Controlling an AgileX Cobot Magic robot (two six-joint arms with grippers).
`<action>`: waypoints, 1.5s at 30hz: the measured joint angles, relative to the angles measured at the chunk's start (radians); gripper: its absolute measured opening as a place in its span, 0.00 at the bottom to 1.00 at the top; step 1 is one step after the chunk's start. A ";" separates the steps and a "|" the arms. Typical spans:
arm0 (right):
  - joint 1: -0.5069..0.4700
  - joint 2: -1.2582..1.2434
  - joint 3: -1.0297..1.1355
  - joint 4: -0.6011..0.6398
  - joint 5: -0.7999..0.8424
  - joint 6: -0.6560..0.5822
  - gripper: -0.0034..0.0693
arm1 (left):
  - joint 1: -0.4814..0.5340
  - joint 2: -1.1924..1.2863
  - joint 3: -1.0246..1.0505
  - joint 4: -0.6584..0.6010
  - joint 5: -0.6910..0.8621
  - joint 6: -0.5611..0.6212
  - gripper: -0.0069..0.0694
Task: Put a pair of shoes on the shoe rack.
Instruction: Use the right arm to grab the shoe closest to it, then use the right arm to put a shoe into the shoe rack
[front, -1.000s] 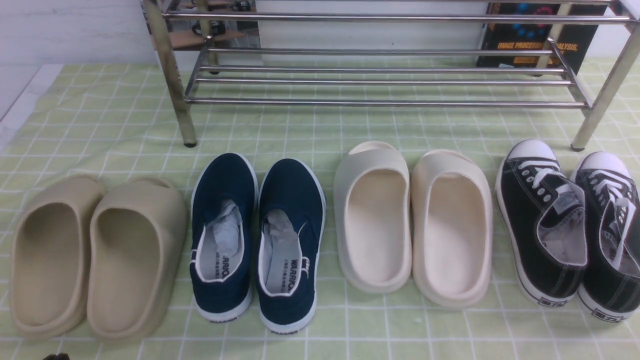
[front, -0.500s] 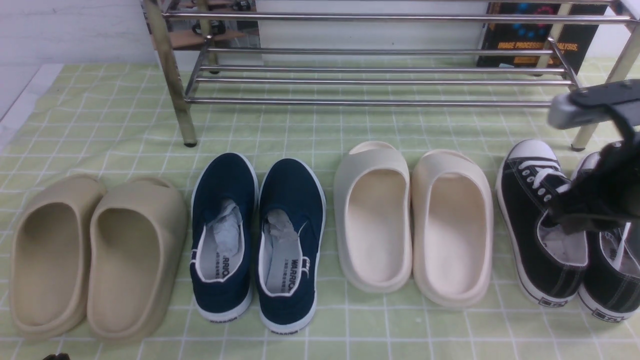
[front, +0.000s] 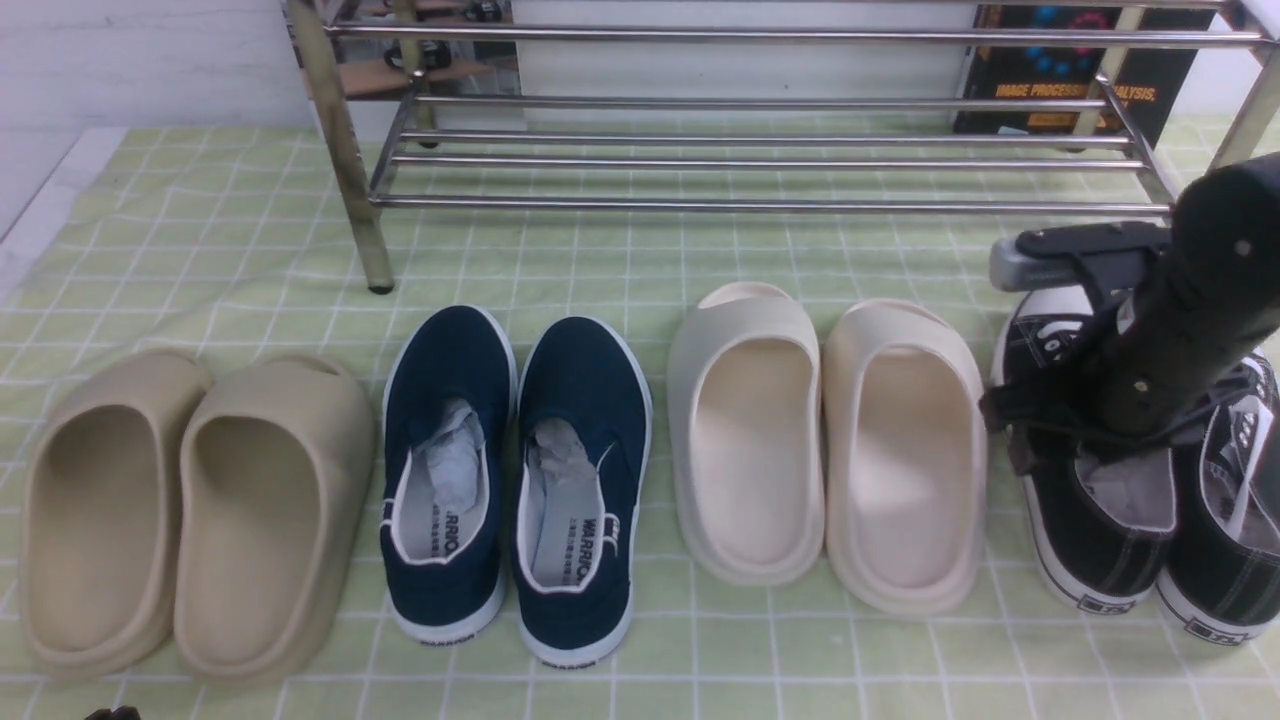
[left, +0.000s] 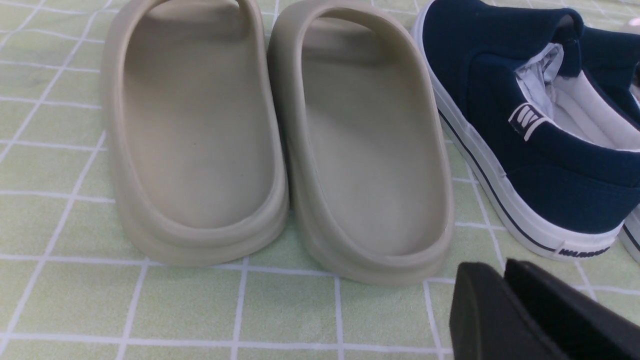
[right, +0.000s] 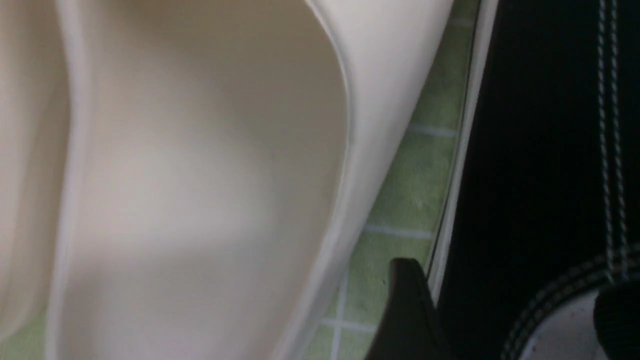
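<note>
The pair of shoes, two black canvas sneakers, stands at the front right of the green checked cloth: the left sneaker (front: 1075, 545) and the right sneaker (front: 1225, 570). My right gripper (front: 1060, 450) has come down on the left sneaker and is open. In the right wrist view the right gripper (right: 512, 320) straddles that shoe's black side wall (right: 530, 150), with one finger (right: 407, 310) outside by the white sole and the other inside over the grey lining. The chrome shoe rack (front: 760, 205) stands behind, its bars bare. My left gripper (left: 500, 270) hovers shut over the cloth, holding nothing.
In a row left of the sneakers stand cream slippers (front: 825, 440), navy slip-on shoes (front: 515, 480) and beige slippers (front: 190, 510). The nearest cream slipper (right: 200, 175) lies a narrow gap from my right gripper's outer finger. A dark box (front: 1060, 80) stands behind the rack.
My right arm came into view from the right, swung left and down onto the left black sneaker, and its jaws opened. The shoes and the left gripper have stayed put.
</note>
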 joint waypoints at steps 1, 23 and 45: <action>0.000 0.014 -0.001 -0.005 -0.007 0.011 0.64 | 0.000 0.000 0.000 0.000 0.000 0.000 0.18; -0.001 -0.020 -0.234 -0.048 0.284 -0.033 0.07 | 0.000 0.000 0.000 -0.002 0.000 0.000 0.21; -0.001 0.501 -1.045 -0.098 0.419 -0.092 0.07 | 0.000 0.000 0.000 -0.002 0.000 0.000 0.24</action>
